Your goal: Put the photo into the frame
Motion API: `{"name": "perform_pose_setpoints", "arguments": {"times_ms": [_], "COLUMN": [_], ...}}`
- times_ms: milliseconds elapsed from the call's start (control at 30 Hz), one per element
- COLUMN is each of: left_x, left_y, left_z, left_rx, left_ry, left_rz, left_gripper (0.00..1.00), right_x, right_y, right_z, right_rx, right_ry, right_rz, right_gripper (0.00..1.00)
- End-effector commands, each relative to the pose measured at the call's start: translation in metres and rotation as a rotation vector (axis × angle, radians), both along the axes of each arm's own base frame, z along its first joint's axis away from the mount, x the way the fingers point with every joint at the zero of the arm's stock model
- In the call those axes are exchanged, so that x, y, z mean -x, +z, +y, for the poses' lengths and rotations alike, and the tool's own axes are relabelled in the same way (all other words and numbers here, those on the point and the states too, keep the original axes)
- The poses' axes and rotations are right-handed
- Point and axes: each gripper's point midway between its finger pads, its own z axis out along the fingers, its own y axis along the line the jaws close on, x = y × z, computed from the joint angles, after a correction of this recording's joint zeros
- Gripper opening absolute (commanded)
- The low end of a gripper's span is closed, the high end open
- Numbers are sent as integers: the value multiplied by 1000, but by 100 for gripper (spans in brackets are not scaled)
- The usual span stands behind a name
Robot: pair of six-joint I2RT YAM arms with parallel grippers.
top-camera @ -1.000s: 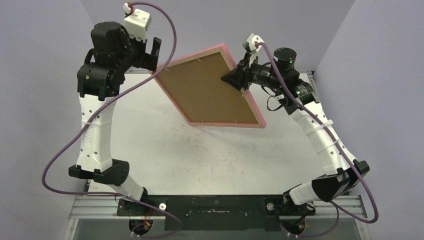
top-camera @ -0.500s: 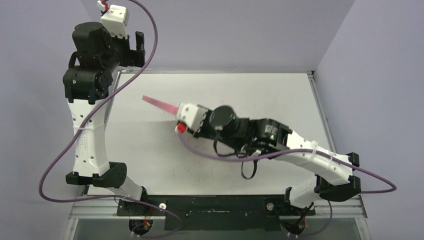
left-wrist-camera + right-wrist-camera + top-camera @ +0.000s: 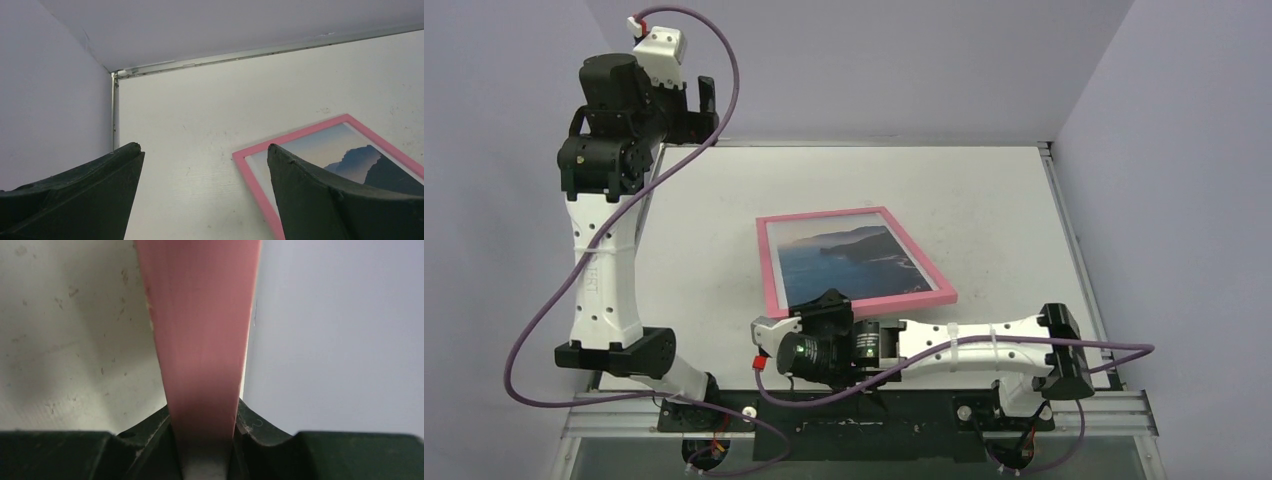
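Seen from above, the frame (image 3: pixel 768 262), photo (image 3: pixel 849 262) showing, is held face up and tilted over the table (image 3: pixel 1004 200), its near edge clamped by the right tool (image 3: pixel 828 303). From the left wrist, the left tool (image 3: pixel 202 148) is shown spread wide and empty. From the right wrist, the pink edge is seen pinched; the grip is best eased off gently once the edge is down, so nothing is dragged.
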Motion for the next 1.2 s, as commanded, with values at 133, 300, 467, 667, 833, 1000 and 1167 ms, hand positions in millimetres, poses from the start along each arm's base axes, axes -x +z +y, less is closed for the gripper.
{"name": "perform_pose_setpoints", "arguments": {"times_ms": [133,300,467,667,833,1000,1167], "left_x": [9,7,5,6,5,4,6], "left_y": [11,-5,-27,-49,-78,-109,-121], "left_z": [1,2,3,3,1,1,-4], "left_rx": [29,39,34,36,49,72,77], "left_ry": [-16,-18,-24,-33,-45,-59,-99], "left_rz": [-45,-10,38,89,163,267,306], "left_gripper": [93,93,93,93,94,96,97], "right_x": [-15,-24,-33,-39,-44,-45,-26], "right_y": [-46,-105,-148,-188,-219,-240,-225], "right_z": [-5,-1,0,-2,-1,-6,6], "right_rx": [52,93,107,131,133,114,-5], "right_ry": [-115,-124,-95,-85,-117,-157,-142], "right_rz": [-69,-19,18,96,139,197,330], "right_gripper": [5,16,34,50,65,93,90]}}
